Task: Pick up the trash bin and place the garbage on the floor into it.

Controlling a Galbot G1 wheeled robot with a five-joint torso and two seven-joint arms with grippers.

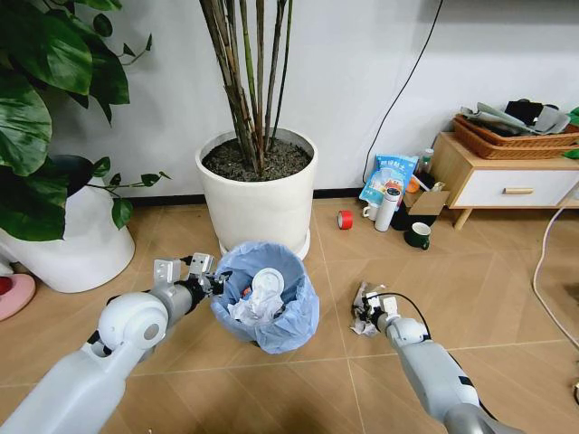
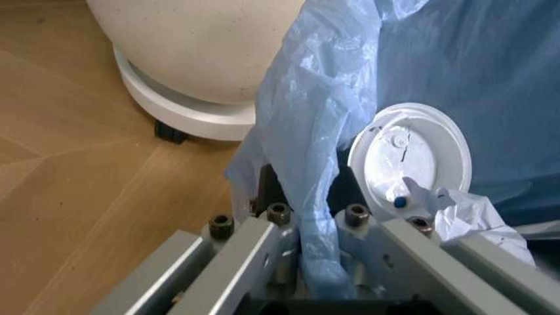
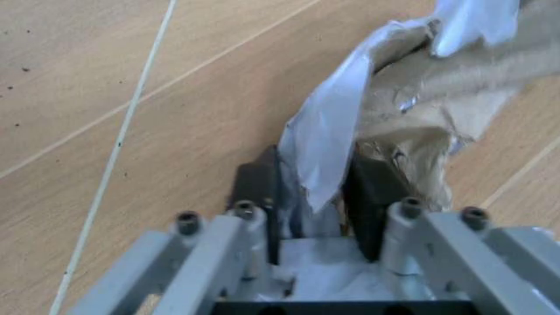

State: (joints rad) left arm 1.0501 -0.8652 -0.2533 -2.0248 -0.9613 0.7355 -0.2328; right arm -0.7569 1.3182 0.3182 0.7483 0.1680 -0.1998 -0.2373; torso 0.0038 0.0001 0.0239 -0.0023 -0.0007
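Wood floor (image 1: 507, 298): my right gripper (image 1: 369, 308) is closing on a crumpled wrapper (image 1: 365, 318) just right of the bin (image 1: 267, 316), whose rim my left gripper (image 1: 210, 282) clamps.

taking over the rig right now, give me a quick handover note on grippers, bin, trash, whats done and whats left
Left gripper: shut on the rim of the trash bin, pinching its blue bag liner, in front of the white planter.
Right gripper: still closing on a crumpled wrapper, low over the floor to the bin's right.
Done: a white lid and crumpled paper are already in the bin.
Left: get the wrapper into the bin.
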